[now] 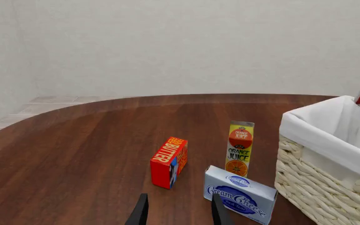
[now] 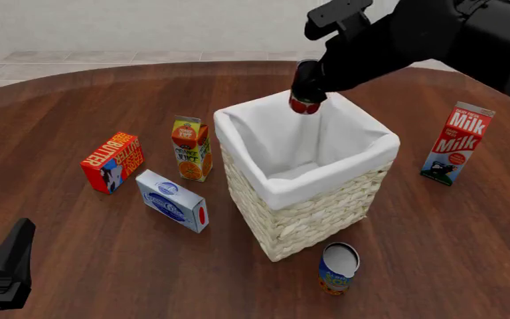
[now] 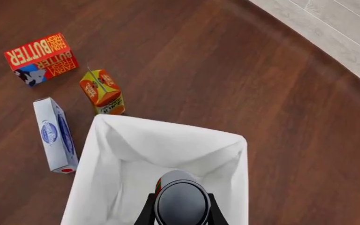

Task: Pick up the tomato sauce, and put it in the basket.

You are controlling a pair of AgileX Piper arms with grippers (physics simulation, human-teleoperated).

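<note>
Dark wooden table [image 2: 104,239] carries a cream wicker basket [image 2: 326,212]. Right tool [image 2: 308,90] pinches the small red-labelled tomato sauce can [image 2: 305,104] above its liner; lower centred before releasing. Left tool [image 1: 178,212], spread, idles.

On the tabletop [image 2: 78,252]: one basket [image 2: 326,212], one can [image 2: 337,268] [image 2: 305,100], two cartons [image 2: 190,149] [image 2: 454,143], two boxes [image 2: 111,161] [image 2: 172,200].
</note>
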